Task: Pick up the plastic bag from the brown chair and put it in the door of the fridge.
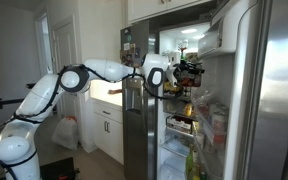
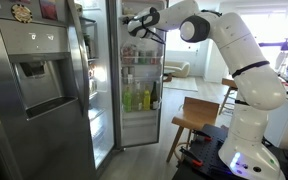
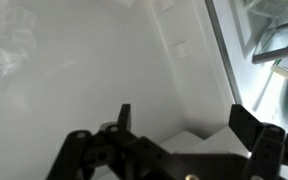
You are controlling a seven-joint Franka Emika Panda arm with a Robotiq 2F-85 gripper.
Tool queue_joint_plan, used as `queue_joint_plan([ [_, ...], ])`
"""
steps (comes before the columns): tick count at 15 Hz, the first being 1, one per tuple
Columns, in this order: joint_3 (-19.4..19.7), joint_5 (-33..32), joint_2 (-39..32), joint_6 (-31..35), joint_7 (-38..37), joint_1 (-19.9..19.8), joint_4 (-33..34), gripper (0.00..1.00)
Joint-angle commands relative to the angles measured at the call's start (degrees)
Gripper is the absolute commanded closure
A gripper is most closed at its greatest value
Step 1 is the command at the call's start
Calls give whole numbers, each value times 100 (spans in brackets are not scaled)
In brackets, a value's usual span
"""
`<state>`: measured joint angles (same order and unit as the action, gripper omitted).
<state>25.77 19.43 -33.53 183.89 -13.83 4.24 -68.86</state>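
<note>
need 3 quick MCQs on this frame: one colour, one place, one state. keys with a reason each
1. What colour is the chair beside the robot?
A. blue
B. brown
C. white

2. Where is the gripper?
A. low near the floor
B. over the chair seat
C. high up at the open fridge

3. In the wrist view, how does the gripper stand?
A. open, nothing between the fingers
B. shut on a bottle
C. shut on a jar

Key:
1 B: in an exterior view the seat and legs are wood-brown.
2 C: both exterior views show the arm stretched out to the top of the lit, open fridge, well above the chair.
3 A: the two fingers stand wide apart, with only a pale white surface showing between them.
</note>
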Motion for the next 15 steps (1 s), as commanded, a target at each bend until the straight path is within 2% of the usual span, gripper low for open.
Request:
queue_joint_plan([
  [1, -347, -80, 1127, -786, 323, 152, -850, 0],
  [3, -460, -75, 1667, -1370, 477, 208, -1181, 0],
  [9, -262, -636, 2937, -3327, 333, 459, -1765, 0],
  [12, -316, -965, 3346, -4109, 281, 410, -1861, 0],
  [15, -348, -1137, 3618, -4577, 263, 372, -1936, 0],
])
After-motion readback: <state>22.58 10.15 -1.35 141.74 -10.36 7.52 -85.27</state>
